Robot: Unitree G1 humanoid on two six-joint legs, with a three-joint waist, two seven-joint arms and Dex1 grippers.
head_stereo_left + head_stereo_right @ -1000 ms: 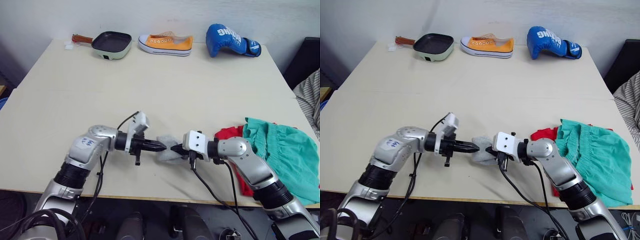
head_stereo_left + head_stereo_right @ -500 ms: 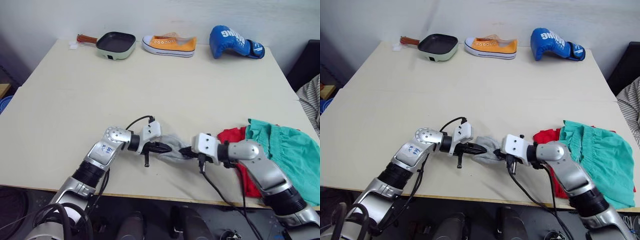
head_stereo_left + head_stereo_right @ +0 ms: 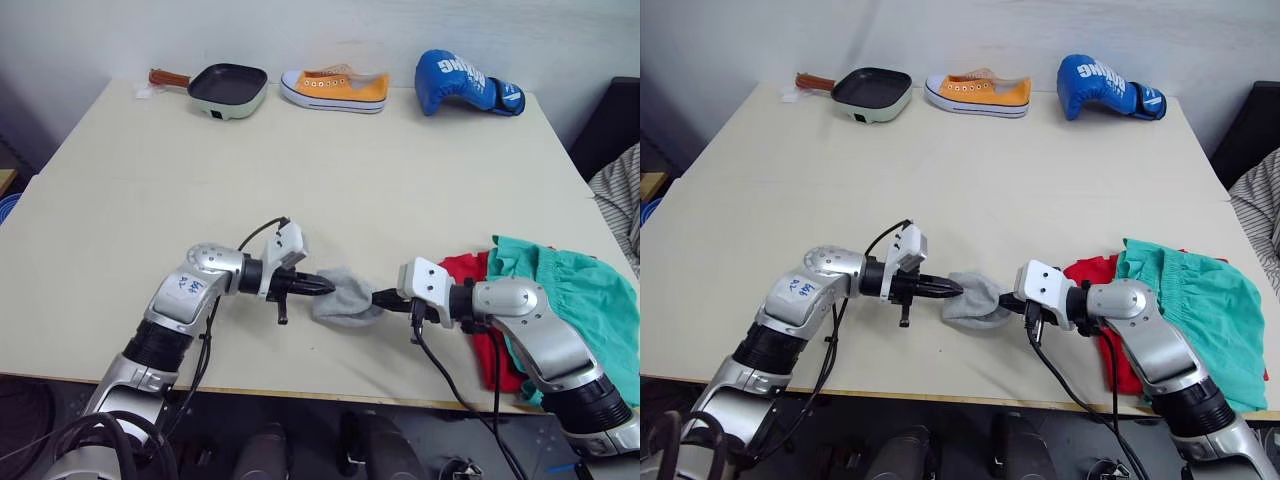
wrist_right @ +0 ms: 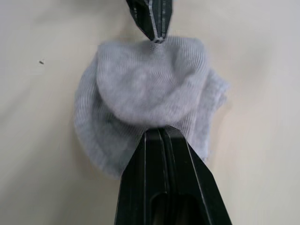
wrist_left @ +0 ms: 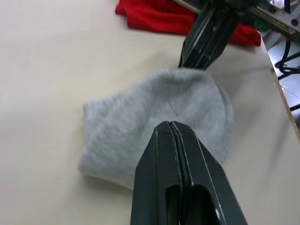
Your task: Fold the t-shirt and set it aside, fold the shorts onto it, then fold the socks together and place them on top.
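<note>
You have two end effectors on one grey bundle of socks (image 3: 345, 298). The left end effector (image 3: 326, 288) is clenched on its left edge, the right end effector (image 3: 379, 298) on its right edge, near the counter's (image 3: 300, 170) front. Your wrist views show two overlapping sock layers. The t-shirt (image 3: 462, 268) lies under the shorts (image 3: 570, 290), right of the right end effector.

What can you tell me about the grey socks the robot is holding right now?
The socks are light grey ribbed knit, bunched into one soft, rounded bundle with layers overlapping. They lie on the cream table near its front edge, left of the red t-shirt. The left pincer and right pincer, both shut, pinch opposite edges.
</note>
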